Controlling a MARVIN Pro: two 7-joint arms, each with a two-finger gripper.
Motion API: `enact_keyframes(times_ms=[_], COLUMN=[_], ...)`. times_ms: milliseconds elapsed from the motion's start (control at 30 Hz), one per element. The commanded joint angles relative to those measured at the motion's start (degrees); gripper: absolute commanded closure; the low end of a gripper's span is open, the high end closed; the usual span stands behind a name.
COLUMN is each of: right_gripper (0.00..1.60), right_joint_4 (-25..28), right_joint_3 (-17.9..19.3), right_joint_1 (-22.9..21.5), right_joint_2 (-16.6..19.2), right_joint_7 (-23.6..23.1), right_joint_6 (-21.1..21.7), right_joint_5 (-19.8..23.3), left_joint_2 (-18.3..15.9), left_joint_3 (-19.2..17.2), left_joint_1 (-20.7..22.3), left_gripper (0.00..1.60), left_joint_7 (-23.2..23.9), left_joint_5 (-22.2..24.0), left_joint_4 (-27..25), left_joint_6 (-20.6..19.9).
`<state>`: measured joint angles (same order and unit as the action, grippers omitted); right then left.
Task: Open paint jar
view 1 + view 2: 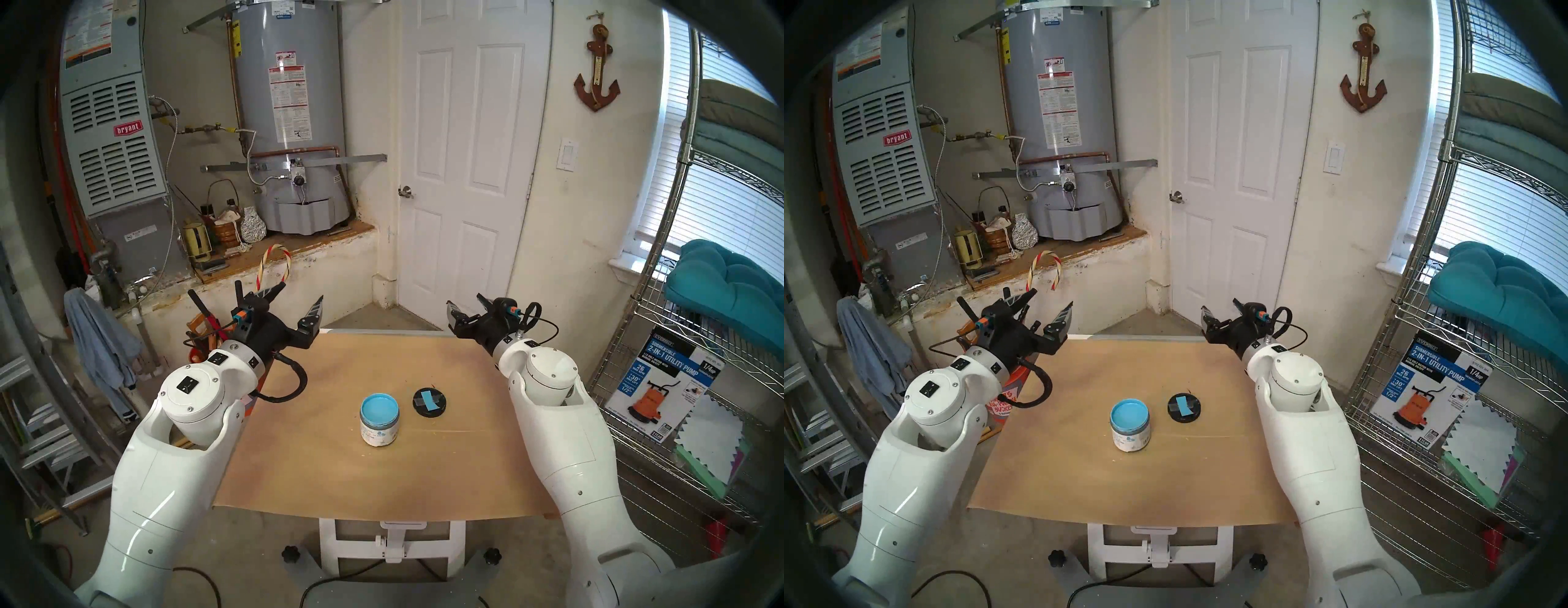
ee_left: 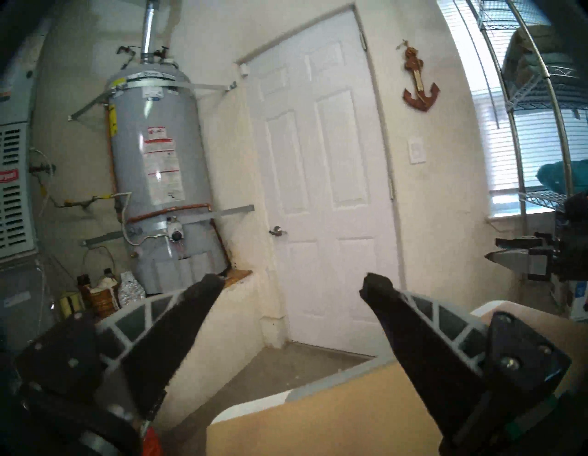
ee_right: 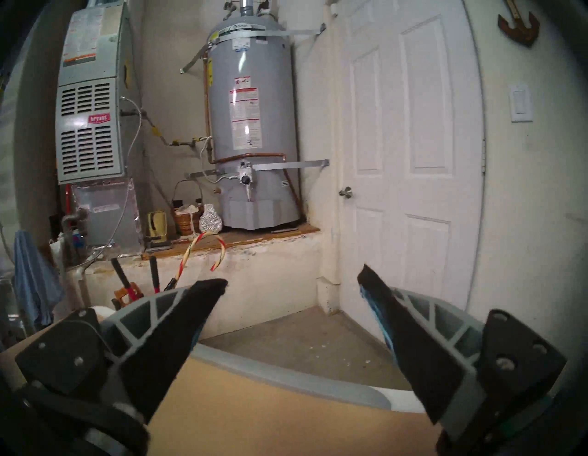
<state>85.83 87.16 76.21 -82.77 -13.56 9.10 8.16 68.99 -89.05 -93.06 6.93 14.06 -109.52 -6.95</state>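
Observation:
The paint jar stands upright and open near the middle of the paper-covered table, with light-blue paint showing at its mouth. Its black lid with the taped light-blue rectangle lies flat on the table just right of the jar and a little farther back. My left gripper is open and empty, raised above the table's far left corner. My right gripper is open and empty above the far right corner. One of its fingers has blue smears.
An orange bucket with tools stands by the table's left edge, under my left arm. A wire shelf with a pump box stands to the right. A ladder is on the left. A water heater and a white door stand behind.

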Motion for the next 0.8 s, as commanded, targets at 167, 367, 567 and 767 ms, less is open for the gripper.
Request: enact_keyframes(times_ms=[167,367,567,767], right_gripper=[0.00,0.00,0.00,0.00], right_joint_4=[10.14,13.13,13.88,14.08], right_joint_3=[-0.45,0.57,0.74,0.87], right_joint_1=[3.94,5.50,5.80,5.85], right_joint_2=[-4.84,-5.01,-5.11,-5.15], right_joint_7=[10.97,9.67,9.65,9.53], right_joint_6=[5.65,7.64,8.78,9.24], right_joint_5=[-3.31,-0.48,-0.07,0.09], left_joint_2=[8.32,9.19,9.50,9.57], left_joint_3=[1.01,2.21,2.98,3.23], left_joint_1=[-1.05,-1.80,-1.58,-1.46], left_gripper=[0.00,0.00,0.00,0.00], left_joint_7=[-12.52,-17.63,-19.52,-20.09], left_joint_5=[-6.99,-9.03,-9.53,-9.68], left_joint_4=[-6.42,-8.63,-9.04,-9.14], left_joint_6=[-5.70,-10.03,-11.73,-12.29])
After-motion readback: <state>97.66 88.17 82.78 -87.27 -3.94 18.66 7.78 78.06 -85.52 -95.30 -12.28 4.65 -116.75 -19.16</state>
